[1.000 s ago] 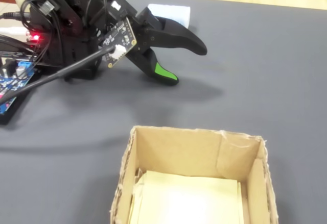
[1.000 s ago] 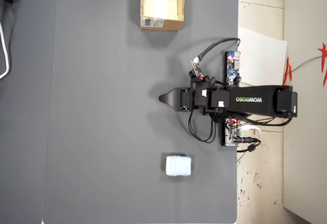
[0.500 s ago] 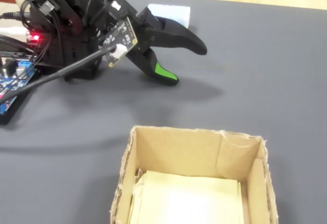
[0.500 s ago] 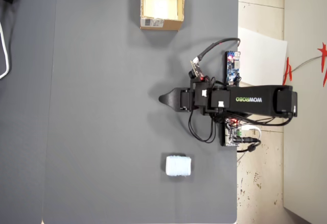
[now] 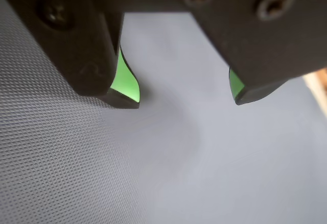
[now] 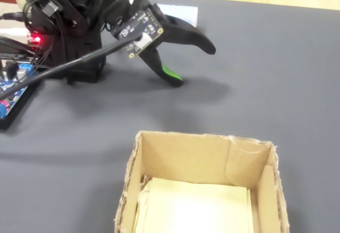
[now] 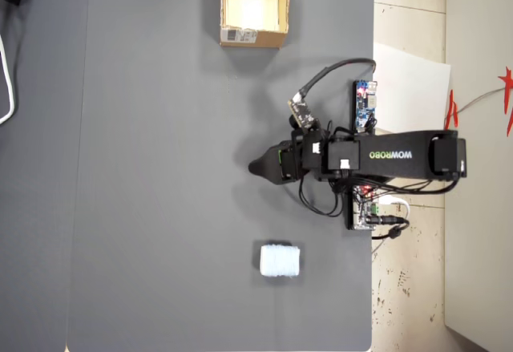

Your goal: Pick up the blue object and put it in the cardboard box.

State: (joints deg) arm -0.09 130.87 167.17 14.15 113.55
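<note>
Jaws parted wide, nothing between them: the gripper hangs low over the grey desk, green pads showing. Seen from overhead, the blue object lies on the desk below the gripper, well apart; the cardboard box sits far above it.

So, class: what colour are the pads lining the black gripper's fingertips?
Bright green pads, clearest in the wrist view.
</note>
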